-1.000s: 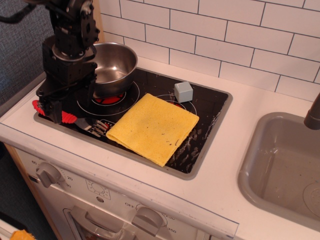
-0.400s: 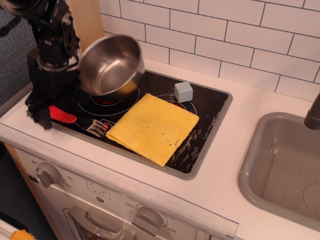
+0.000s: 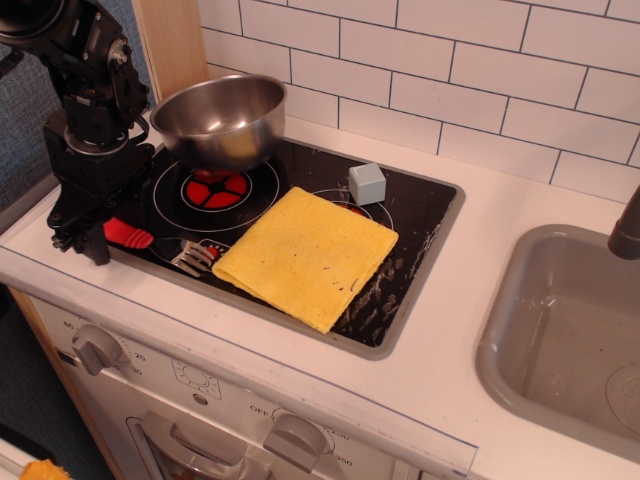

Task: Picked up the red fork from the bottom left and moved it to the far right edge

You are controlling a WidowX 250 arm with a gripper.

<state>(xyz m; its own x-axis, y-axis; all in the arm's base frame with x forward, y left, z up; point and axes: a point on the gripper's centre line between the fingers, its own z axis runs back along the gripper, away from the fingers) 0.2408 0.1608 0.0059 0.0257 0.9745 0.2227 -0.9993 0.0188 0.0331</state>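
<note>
The red fork [image 3: 130, 235] lies on the black cooktop [image 3: 420, 215] at its front left. Its silver tines [image 3: 196, 258] point right, toward the yellow cloth [image 3: 308, 254]. My gripper [image 3: 82, 238] hangs low at the cooktop's left rim, at the left end of the fork's handle. Its dark fingers hide that end, so I cannot tell whether they are closed on it. The far right edge, the white strip of countertop [image 3: 480, 270] between the cooktop rim and the grey sink [image 3: 570, 330], is bare.
A steel pot [image 3: 220, 120] stands tilted at the back left beside my arm, and the red burner [image 3: 215, 188] shows in front of it. A small grey cube [image 3: 367, 183] sits behind the cloth. The tiled wall is at the back, and a dark faucet [image 3: 627, 230] is at the right.
My gripper has moved left off the middle of the fork's handle. The pot tipped up and shifted back, which uncovered the red burner. The fork's tines have stayed where they were.
</note>
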